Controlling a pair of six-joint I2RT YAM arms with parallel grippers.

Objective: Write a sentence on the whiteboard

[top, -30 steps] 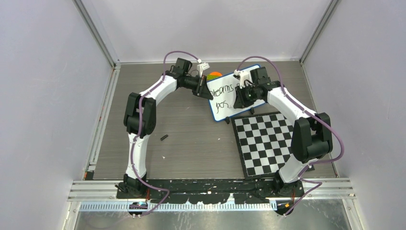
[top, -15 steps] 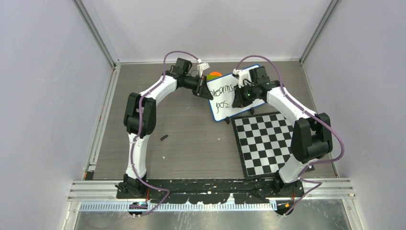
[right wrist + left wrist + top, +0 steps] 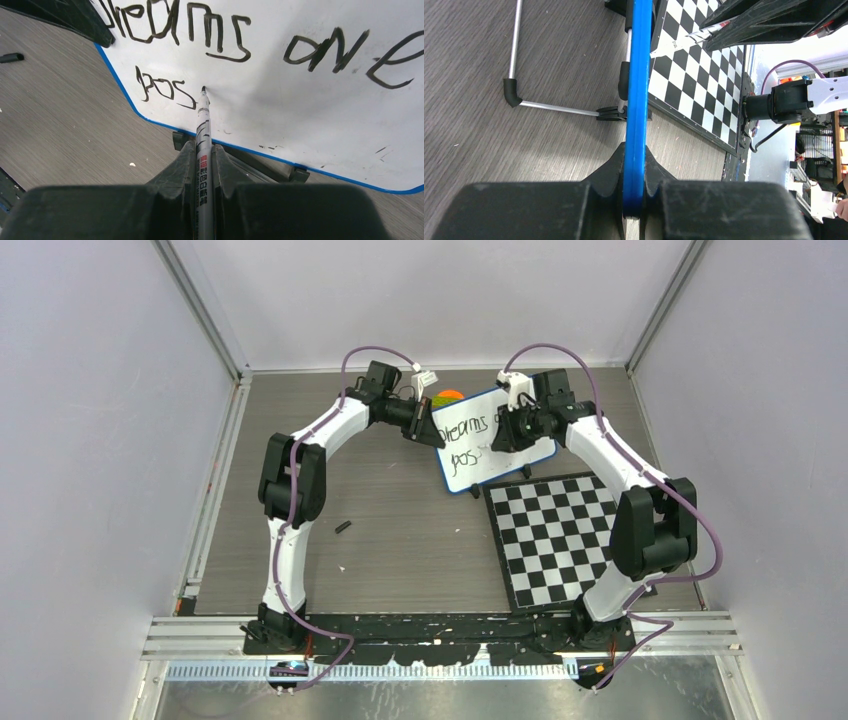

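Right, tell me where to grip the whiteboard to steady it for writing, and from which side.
Clamp its thin blue rim edge-on from the left end, one jaw on each face, as the left gripper does. The whiteboard stands propped on feet, and the marker works its front further right.

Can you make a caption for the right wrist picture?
The right hand holds a marker, tip on the whiteboard beside "pos".
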